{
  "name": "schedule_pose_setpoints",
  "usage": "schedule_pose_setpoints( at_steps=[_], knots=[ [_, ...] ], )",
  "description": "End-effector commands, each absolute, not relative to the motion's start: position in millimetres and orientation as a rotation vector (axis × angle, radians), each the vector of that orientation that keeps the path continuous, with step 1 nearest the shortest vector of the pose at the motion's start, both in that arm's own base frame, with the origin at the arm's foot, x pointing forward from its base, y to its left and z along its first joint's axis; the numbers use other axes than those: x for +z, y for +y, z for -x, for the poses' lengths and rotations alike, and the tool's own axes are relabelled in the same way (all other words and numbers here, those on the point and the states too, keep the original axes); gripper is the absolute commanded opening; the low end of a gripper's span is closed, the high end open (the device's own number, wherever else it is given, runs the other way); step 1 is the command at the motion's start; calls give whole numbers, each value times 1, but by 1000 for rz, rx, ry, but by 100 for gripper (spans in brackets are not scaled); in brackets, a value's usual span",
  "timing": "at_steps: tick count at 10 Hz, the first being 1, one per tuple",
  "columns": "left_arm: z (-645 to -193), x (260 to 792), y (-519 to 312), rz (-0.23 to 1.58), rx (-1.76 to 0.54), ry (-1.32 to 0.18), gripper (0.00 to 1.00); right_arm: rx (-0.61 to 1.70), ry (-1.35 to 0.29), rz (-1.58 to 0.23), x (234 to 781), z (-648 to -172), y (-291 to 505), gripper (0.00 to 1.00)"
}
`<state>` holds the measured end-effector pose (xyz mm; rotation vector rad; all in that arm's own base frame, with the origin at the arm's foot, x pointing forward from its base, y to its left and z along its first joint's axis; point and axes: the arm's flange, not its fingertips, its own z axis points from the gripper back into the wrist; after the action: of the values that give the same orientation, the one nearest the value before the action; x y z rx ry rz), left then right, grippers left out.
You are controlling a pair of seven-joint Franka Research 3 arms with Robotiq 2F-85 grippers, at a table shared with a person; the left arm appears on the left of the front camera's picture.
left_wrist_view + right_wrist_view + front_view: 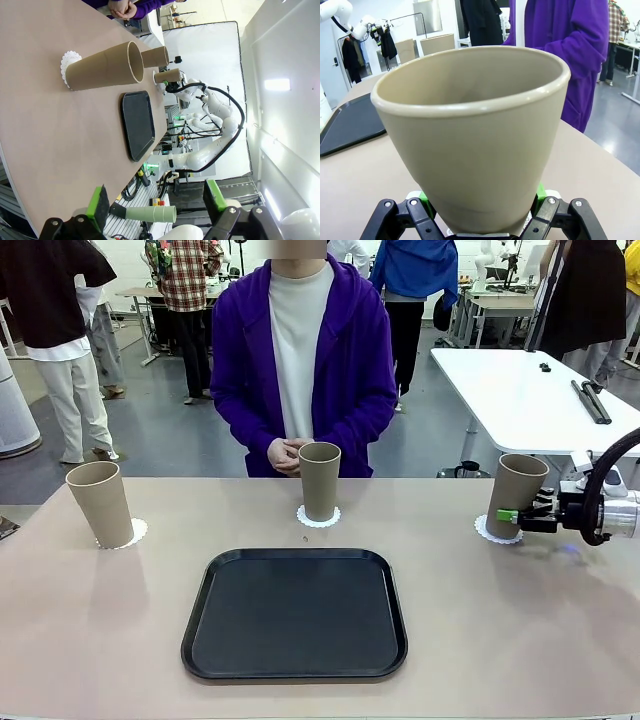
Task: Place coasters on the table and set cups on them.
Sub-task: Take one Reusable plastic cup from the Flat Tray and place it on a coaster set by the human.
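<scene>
Three cups on coasters; I see my right gripper [512, 515] clamped on the right cup [519, 495], left gripper [157, 202] open.

The beige tabletop [100, 640] carries a black tray [295, 615] at its middle and three white coasters [319, 517], each under a tan cup [320, 480].

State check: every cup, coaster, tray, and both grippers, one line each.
Left cup: upright on its coaster.
Middle cup: upright on its coaster.
Right cup: upright on its coaster, gripped near base.
Tray: empty.
Right gripper: shut on right cup.
Left gripper: open, holding nothing.
</scene>
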<state>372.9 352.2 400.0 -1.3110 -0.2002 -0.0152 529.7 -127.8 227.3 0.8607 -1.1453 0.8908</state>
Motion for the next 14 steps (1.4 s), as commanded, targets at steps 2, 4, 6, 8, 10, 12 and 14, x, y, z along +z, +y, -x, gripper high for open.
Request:
schedule_pose_setpoints(
  at_steps=[2,4,6,8,10,12,14],
  knots=[
    [-372,402,352,1304,-7,-197,100,903,-1085,-890,222,-536,-124,82],
    [-372,402,352,1304,-7,-197,100,900,-1076,-888,218,-536,-125,82],
    [-372,402,352,1304,-7,-197,100,898,-1062,-887,219,-536,-125,100],
    [-372,402,352,1304,-7,-197,100,901,-1051,-874,219,-536,-125,100],
    [-372,402,352,1304,-7,-197,100,911,-1039,-871,220,-534,-124,100],
    [-372,402,352,1304,-7,-197,100,922,-1030,-866,220,-534,-124,100],
    [-372,402,352,1304,-7,-197,100,931,-1019,-857,220,-533,-125,100]
  ],
)
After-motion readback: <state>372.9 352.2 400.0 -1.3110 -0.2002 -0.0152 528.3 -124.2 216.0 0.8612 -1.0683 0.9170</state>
